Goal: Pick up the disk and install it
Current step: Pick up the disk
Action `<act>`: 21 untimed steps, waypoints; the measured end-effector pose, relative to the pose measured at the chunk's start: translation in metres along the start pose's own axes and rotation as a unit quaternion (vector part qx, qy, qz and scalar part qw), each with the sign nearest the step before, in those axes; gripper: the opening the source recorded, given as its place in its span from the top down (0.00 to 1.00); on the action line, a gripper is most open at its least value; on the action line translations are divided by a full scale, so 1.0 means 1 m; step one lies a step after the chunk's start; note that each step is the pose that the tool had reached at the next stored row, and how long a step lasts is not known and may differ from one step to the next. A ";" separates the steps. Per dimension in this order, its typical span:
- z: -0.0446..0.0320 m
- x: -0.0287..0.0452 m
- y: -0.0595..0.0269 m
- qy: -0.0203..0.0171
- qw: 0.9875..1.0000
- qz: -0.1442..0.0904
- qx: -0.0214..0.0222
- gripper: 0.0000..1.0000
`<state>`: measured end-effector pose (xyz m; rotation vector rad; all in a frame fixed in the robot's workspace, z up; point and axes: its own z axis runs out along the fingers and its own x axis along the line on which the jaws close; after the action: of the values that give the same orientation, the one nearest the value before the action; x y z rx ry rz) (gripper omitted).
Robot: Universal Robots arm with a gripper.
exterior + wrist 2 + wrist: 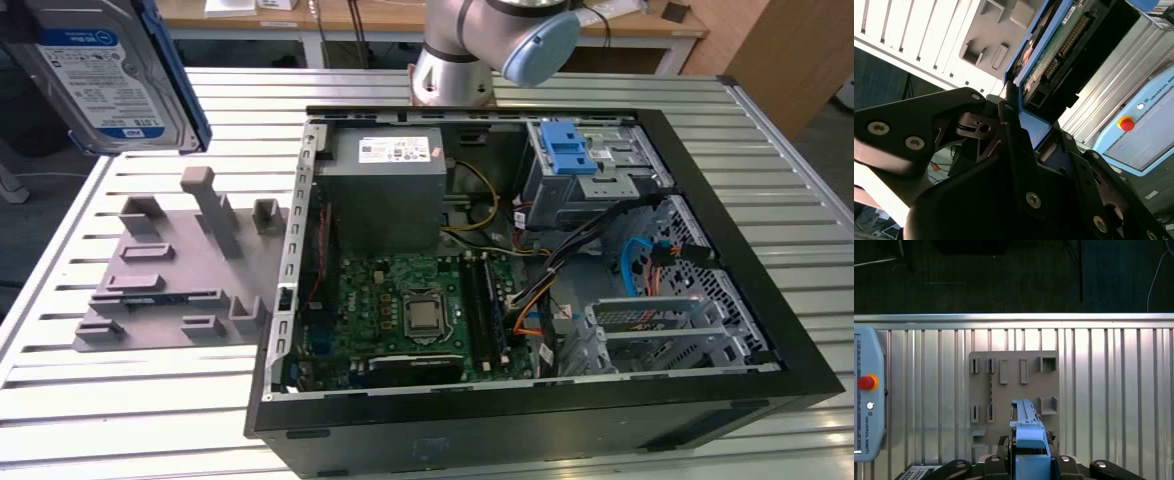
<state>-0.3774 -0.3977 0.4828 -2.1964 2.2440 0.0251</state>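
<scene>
Closest up: the disk [100, 70] hangs in the air at the exterior view's upper left. It's well clear of the table [747, 100], label side showing, w/ a blue rail down its edge. In both wrist views the gripper [1029, 444] has it clamped. The black fingers [1010, 131] are closed in narrow on the blue carrier rails, one each side, w/ no gap I can make out. The disk stands on edge btwn them, and the second wrist view shows its green circuit-board side.

Under it in the first wrist view is the grey fixture plate [1014, 385], w/ upright pegs and slots, lying flat on the slatted metal table. The disk is over the plate but apart from it. The teach pendant [866, 415], w/ a red button, lies on the same table beside the plate, not touching it.

Further off, the open PC case [767, 300] sits just beside the plate, on the exterior view's right. Inside are the grey PSU box [387, 200] w/ a white sticker, the mobo [400, 300] and the metal drive cage [601, 185] w/ a blue latch at the far corner. Behind the case stands the arm base [447, 75], and beyond that a wooden desk [334, 15].
</scene>
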 end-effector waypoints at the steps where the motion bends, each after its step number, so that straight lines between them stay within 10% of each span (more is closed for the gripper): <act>1: 0.0001 0.0003 -0.0016 0.000 1.000 0.000 0.000 0.64; 21: 0.0009 0.0193 -0.0135 0.001 1.000 0.006 0.000 0.64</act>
<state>-0.3644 -0.4173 0.4816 -2.1837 2.2586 0.0233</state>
